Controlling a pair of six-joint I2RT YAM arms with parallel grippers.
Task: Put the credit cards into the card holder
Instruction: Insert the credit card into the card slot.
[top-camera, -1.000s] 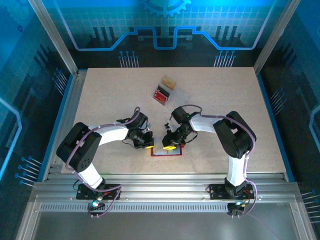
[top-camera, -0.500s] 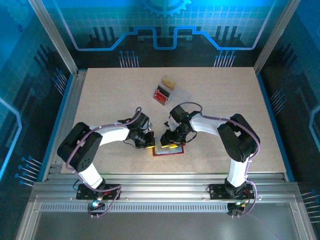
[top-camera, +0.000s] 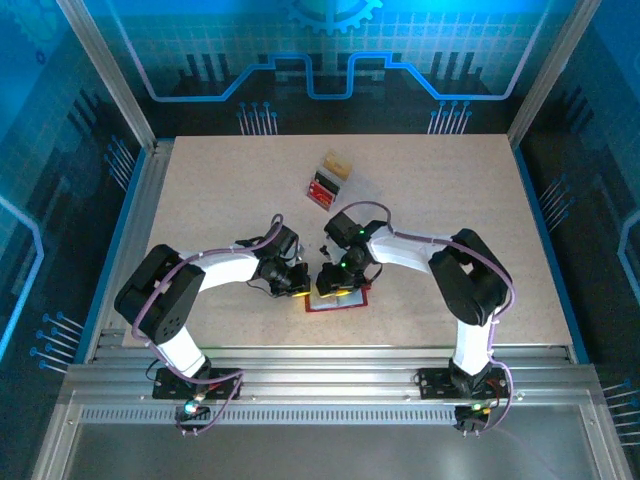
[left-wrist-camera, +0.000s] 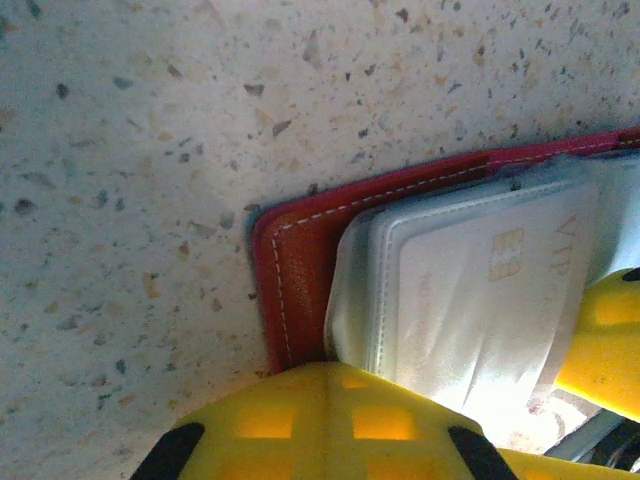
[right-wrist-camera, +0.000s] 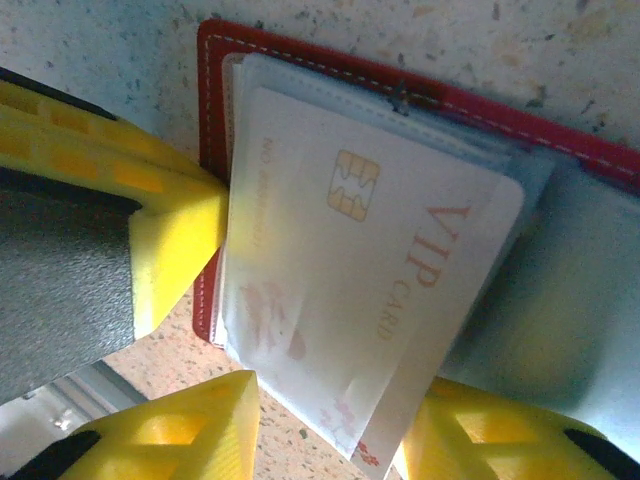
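Observation:
The card holder (top-camera: 337, 299) lies open on the table, dark red with white stitching (left-wrist-camera: 300, 262) and clear inner sleeves. A pale credit card (right-wrist-camera: 370, 270) printed "VIP CARD" with a gold chip sits partly inside a sleeve, its lower corner sticking out past the card holder's edge (right-wrist-camera: 213, 70). My right gripper (right-wrist-camera: 330, 440) is open, its yellow fingers (right-wrist-camera: 185, 435) on either side of that protruding end, with a gap on the left. My left gripper (left-wrist-camera: 345, 375) is shut, its tip pressed on the card holder's left edge. The same credit card (left-wrist-camera: 480, 290) lies just beyond that tip.
A clear plastic box (top-camera: 345, 185) with dark red ribbed pieces (top-camera: 322, 188) and a small tan block (top-camera: 337, 163) stands farther back on the speckled table (top-camera: 450, 190). Both arms crowd together near the table's front middle. A metal frame rails the table sides.
My right gripper has shifted slightly left over the card holder and its jaws have widened around the card. The left gripper has stayed put, shut.

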